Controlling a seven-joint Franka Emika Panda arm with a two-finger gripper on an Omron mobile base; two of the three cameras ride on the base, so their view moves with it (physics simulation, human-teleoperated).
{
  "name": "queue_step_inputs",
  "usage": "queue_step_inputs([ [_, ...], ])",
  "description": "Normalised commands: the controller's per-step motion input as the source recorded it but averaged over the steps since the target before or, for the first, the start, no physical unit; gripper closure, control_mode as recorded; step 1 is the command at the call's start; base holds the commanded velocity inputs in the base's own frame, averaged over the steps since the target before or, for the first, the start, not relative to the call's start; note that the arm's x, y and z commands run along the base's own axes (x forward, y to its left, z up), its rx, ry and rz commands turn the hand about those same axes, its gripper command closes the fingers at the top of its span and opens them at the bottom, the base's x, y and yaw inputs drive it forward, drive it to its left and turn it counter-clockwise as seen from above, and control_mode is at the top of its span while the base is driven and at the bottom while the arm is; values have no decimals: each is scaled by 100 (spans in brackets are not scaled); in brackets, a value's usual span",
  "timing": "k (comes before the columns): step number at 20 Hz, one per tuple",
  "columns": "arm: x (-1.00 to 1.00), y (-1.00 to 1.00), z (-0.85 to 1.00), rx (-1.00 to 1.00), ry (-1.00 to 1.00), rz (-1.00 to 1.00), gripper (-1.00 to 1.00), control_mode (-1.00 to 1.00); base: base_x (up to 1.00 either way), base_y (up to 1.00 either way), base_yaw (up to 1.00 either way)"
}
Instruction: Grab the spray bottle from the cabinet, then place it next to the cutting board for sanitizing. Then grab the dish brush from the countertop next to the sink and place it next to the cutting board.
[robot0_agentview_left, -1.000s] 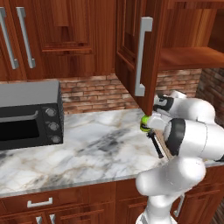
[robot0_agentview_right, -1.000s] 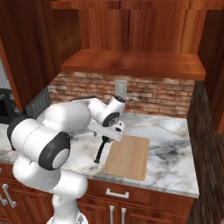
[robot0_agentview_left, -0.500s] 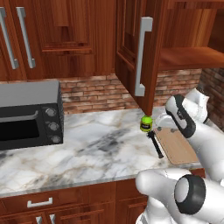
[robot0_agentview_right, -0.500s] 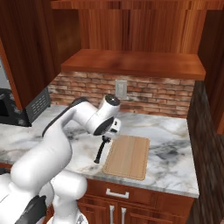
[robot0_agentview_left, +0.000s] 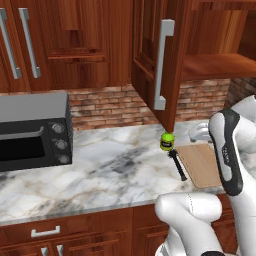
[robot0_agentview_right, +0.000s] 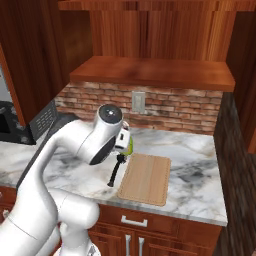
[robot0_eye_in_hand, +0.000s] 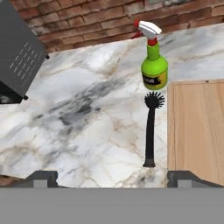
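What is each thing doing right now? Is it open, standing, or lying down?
Spray bottle: standing upright on the counter.
Dish brush: lying flat beside the cutting board.
Cutting board: lying flat.
Cabinet door: open.
Pincer: open, holding nothing.

Dish brush (robot0_eye_in_hand: 150, 131) just left of cutting board (robot0_eye_in_hand: 197, 131) (spray bottle (robot0_eye_in_hand: 154, 65) behind brush)

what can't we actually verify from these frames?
- Left base view: the arm covers the right side of the cutting board.
- Right base view: the arm's wrist and gripper hide most of the spray bottle and the dish brush head.
- Hand view: the board runs off the right edge; whether the brush touches it is unclear.
- Bottle label: too small to read.
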Motion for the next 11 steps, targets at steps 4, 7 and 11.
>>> queue_step_inputs([
  [4, -58, 0, 100, 0, -21, -3, -100, -100, 0, 0, 0],
  [7, -63, 0, 99, 0, -23, -3, -100, -100, 0, 0, 0],
  [11, -59, 0, 100, 0, -23, -3, -100, -100, 0, 0, 0],
])
